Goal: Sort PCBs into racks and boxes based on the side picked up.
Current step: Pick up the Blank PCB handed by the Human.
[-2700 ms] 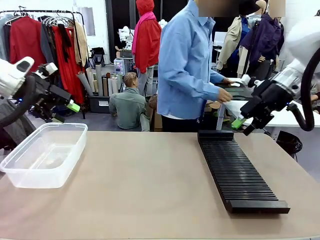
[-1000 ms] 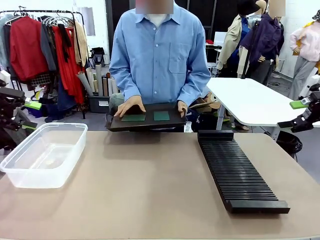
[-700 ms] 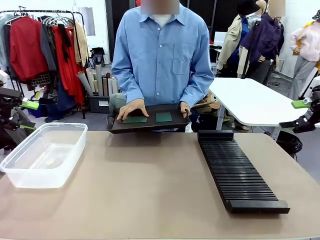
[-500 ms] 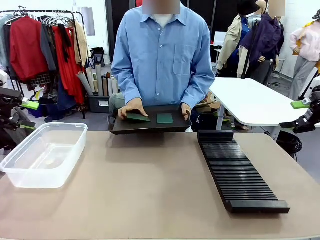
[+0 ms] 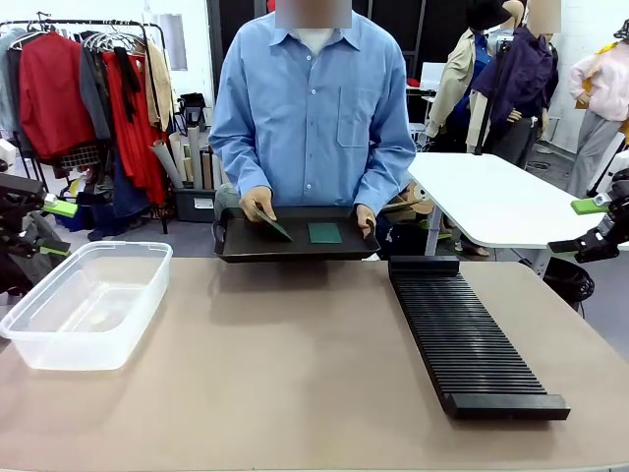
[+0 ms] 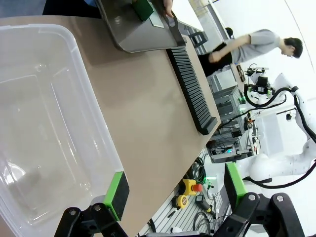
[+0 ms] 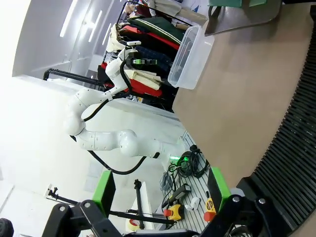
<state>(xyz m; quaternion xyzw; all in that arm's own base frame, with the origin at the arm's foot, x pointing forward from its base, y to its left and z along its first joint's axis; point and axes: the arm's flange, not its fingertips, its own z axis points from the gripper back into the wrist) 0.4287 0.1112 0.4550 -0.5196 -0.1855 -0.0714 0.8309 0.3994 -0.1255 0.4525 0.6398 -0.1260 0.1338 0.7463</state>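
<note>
The left gripper (image 6: 175, 190), above the clear tub (image 5: 81, 351), and the right gripper (image 7: 162, 190), above the slotted black rack (image 5: 462, 334), both stand with fingers wide apart, while across the table (image 5: 295, 374) a person's hand (image 5: 257, 204) holds one green PCB (image 5: 272, 228) tilted on a black tray (image 5: 295, 253) beside a second PCB (image 5: 324, 233) lying flat.

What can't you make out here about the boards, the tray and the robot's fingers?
- Lifted PCB, front view: its faces are too small to tell apart, and its upper edge is under the person's hand.
- Flat PCB, front view: parts on it too small.
- Tray, right wrist view: cut off by the top edge.
- Left fingers, right fingers, front view: arms cut off by the side edges.
</note>
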